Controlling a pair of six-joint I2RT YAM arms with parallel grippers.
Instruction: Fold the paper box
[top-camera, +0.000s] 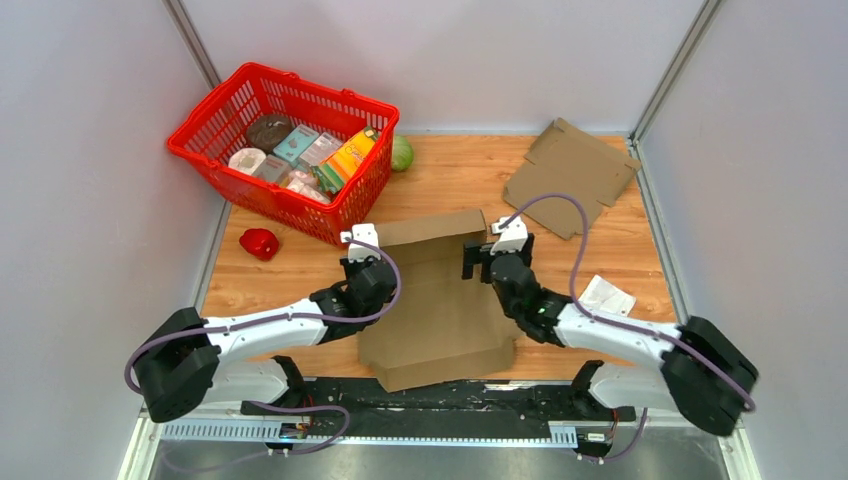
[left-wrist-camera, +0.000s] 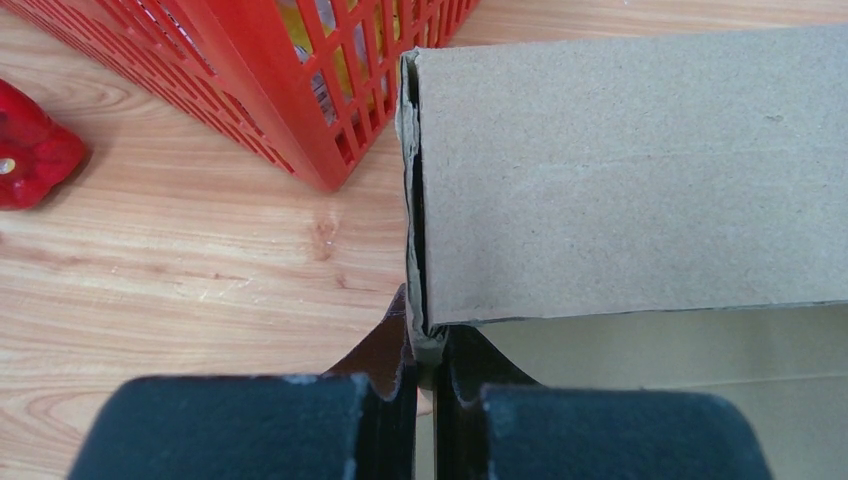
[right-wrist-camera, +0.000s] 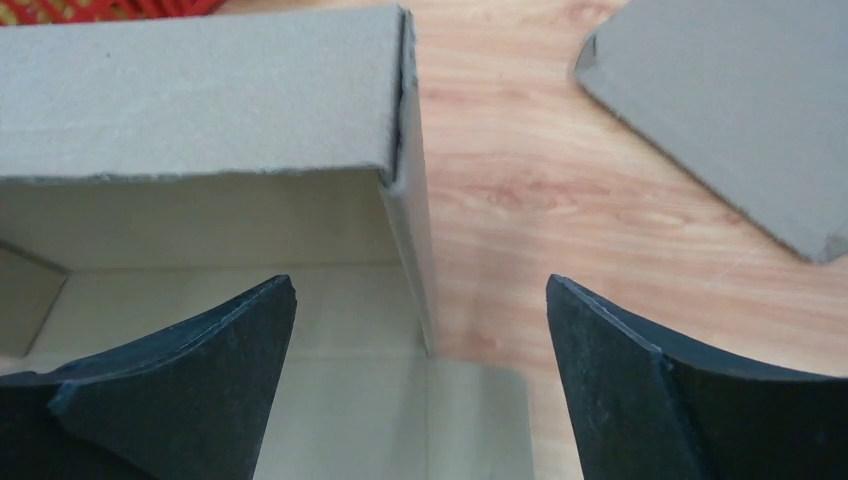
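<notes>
The brown paper box (top-camera: 440, 300) lies partly folded in the middle of the table, its far flap standing up. My left gripper (top-camera: 364, 263) is at the box's far left corner. In the left wrist view it (left-wrist-camera: 425, 352) is shut on the upright left side wall of the box (left-wrist-camera: 620, 170), pinching the cardboard edge. My right gripper (top-camera: 486, 262) is at the far right corner. It (right-wrist-camera: 420, 285) stands wide open astride the box's right side wall (right-wrist-camera: 410, 240), one finger inside the box (right-wrist-camera: 200, 100), the other over the wood, touching nothing.
A red basket (top-camera: 285, 150) full of groceries stands at the back left, close to the box's left corner (left-wrist-camera: 300, 90). A red pepper (top-camera: 259, 243) lies in front of it. A flat cardboard sheet (top-camera: 570, 175) lies back right, a green ball (top-camera: 402, 153) just right of the basket, a white packet (top-camera: 607, 296) right.
</notes>
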